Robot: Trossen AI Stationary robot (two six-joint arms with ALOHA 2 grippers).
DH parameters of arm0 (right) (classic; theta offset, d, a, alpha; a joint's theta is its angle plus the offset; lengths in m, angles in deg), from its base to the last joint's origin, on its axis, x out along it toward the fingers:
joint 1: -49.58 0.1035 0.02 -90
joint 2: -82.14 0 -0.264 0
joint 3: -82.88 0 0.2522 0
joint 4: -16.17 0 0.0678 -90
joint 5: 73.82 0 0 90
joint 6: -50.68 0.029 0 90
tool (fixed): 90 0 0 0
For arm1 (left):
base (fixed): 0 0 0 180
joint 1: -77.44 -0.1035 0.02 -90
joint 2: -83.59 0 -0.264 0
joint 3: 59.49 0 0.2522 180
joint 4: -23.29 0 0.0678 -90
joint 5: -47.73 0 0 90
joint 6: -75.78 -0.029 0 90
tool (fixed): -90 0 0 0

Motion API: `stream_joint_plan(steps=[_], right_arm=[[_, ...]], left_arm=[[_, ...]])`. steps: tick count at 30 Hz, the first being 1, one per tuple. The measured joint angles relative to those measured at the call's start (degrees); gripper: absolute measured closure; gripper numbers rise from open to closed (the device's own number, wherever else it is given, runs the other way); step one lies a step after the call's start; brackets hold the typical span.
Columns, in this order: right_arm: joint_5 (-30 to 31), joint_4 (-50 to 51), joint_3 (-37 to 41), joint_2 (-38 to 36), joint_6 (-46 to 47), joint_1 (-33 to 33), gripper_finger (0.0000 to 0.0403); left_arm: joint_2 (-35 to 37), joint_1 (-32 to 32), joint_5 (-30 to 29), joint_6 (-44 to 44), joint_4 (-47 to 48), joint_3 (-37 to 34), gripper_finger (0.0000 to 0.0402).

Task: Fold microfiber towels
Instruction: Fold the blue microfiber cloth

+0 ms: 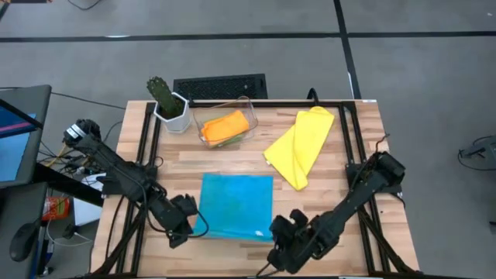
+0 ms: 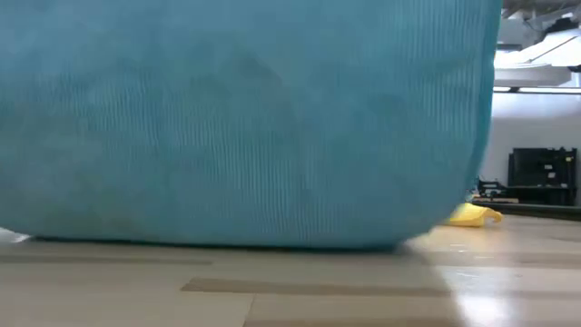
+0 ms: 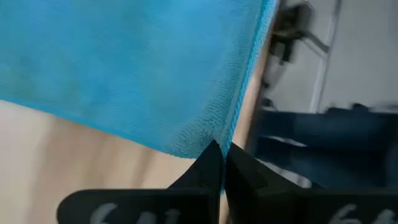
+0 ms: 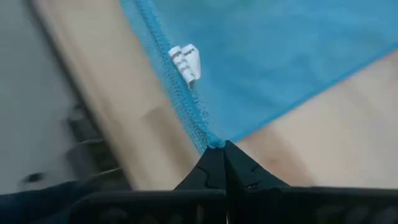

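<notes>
The light blue towel (image 1: 236,203) is held up over the table's near middle and fills the low view (image 2: 245,118), its lower part on the wood. My left gripper (image 1: 194,225) is shut at its near left corner and my right gripper (image 1: 275,231) at its near right corner. A yellow towel (image 1: 301,146) lies loosely folded at the far right. An orange towel (image 1: 226,125) sits in the clear bin (image 1: 249,108). My left gripper pinches the blue towel's near left corner (image 3: 208,146) between its fingertips (image 3: 211,163), only at their free ends. It slants down from the table's left. The cloth spreads away from the hold with no wrinkles. My right gripper pinches the near right corner (image 4: 214,142) at the hem, between its fingertips (image 4: 239,165). It slants down from the table's near right. A white label (image 4: 185,62) sits on the hem a little beyond the hold.
A potted cactus (image 1: 170,105) stands at the far left beside the bin. A black grille (image 1: 221,85) lies behind the far edge. Black frame rails (image 1: 147,147) run along both table sides. Bare wood shows left of the blue towel and between it and the bin.
</notes>
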Motion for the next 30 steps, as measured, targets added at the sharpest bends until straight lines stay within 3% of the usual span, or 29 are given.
stream_joint_plan(steps=[4, 12, 20, 30], right_arm=[[-0.1, 6.1, 0.0, 0.1, -4.0, -4.3, 0.0397], [-0.6, 12.1, 0.1, 0.1, -20.5, -16.1, 0.0396], [-5.1, 6.8, 6.4, 0.1, -30.4, -24.1, 0.0396], [-9.7, 2.1, 11.2, 0.2, -33.2, -28.1, 0.0395]], left_arm=[[0.0, -2.7, -3.8, -4.1, 3.7, -1.4, 0.0401], [0.0, -13.0, -10.0, -15.3, 10.0, -1.5, 0.0401], [0.0, -19.9, -10.9, -24.8, 10.3, -1.5, 0.0401], [0.0, -24.9, -13.3, -29.0, 10.7, -1.5, 0.0401]])
